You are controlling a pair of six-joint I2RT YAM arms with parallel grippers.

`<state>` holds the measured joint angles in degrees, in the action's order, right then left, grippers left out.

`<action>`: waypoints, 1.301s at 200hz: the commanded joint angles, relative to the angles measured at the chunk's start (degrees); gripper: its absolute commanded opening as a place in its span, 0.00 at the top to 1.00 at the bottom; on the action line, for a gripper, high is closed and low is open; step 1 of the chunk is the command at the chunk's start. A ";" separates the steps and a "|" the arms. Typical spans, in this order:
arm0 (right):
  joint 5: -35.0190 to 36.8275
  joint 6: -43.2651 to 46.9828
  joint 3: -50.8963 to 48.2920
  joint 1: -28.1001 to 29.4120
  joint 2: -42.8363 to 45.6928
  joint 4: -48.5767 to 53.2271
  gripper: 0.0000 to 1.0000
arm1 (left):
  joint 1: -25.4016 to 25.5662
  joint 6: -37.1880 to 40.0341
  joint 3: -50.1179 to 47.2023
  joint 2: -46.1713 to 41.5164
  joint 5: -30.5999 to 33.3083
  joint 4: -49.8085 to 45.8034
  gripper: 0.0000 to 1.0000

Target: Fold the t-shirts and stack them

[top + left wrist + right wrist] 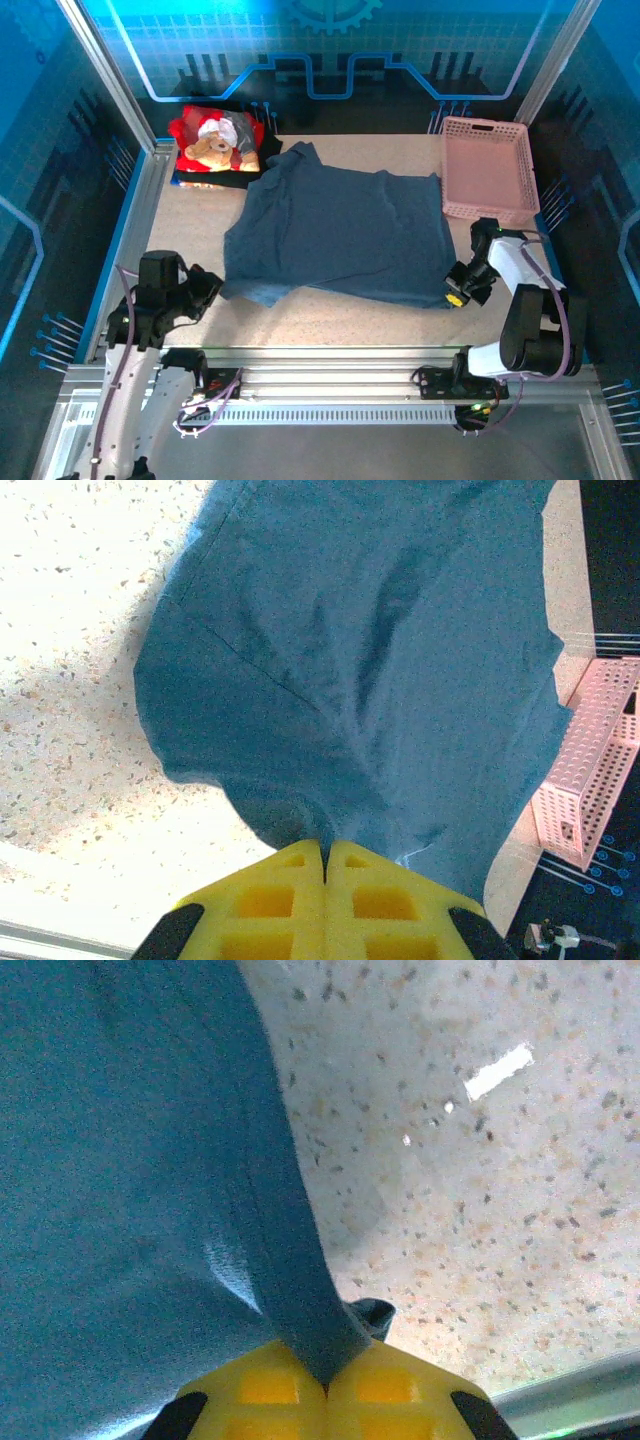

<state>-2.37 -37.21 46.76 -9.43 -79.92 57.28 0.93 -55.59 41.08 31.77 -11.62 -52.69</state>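
Slate-blue t-shirt (340, 225) spread mid-worktop (330, 320). Right tool (327, 1385) pinching thin fold at near-right hem. Left tool (325, 848) pressed together on near-left hem, bite looks shallow. Risks: cloth slips out on lift; uneven pull between sides skews fold, bunches shirt.

Speckled table (340, 318) — blue t-shirt (340, 230) spread mid-surface, pink basket (487, 208) far right, shirt pile (215, 150) far left.

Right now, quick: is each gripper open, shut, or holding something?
Left gripper: closed, pinching an edge of the slate-blue t-shirt.
Right gripper: closed, pinching a fold of the same t-shirt.
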 commanded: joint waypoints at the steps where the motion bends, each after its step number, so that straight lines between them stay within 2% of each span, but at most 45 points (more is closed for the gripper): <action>1: -0.11 1.88 1.58 0.08 2.84 4.86 0.99 | 0.30 2.41 2.80 1.03 0.67 -1.70 1.00; 35: 0.43 4.77 6.08 0.03 2.54 6.47 1.00 | 0.39 5.48 6.44 8.49 -0.27 5.74 1.00; 61: 0.02 6.71 10.19 0.11 -1.23 6.36 1.00 | 0.68 10.73 11.22 18.62 -2.21 10.73 1.00; 118: -0.16 10.69 20.08 0.62 -11.34 5.39 0.99 | 1.52 25.24 25.10 40.05 -3.54 13.95 1.00; 158: 0.86 12.43 25.19 1.06 -17.77 4.60 0.98 | 1.88 30.66 34.58 52.46 -4.21 14.68 1.00; 196: 1.45 14.09 30.76 1.09 -22.95 5.12 0.97 | 1.88 34.09 41.54 61.12 -4.05 14.08 1.00; 260: 2.82 15.02 37.17 1.52 -28.54 5.56 0.95 | 1.88 38.99 50.31 70.64 -3.06 12.34 1.00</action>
<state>-1.28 -23.46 81.17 -8.91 -106.28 61.52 2.52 -20.36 87.70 99.94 -14.66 -38.85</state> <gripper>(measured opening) 0.063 0.052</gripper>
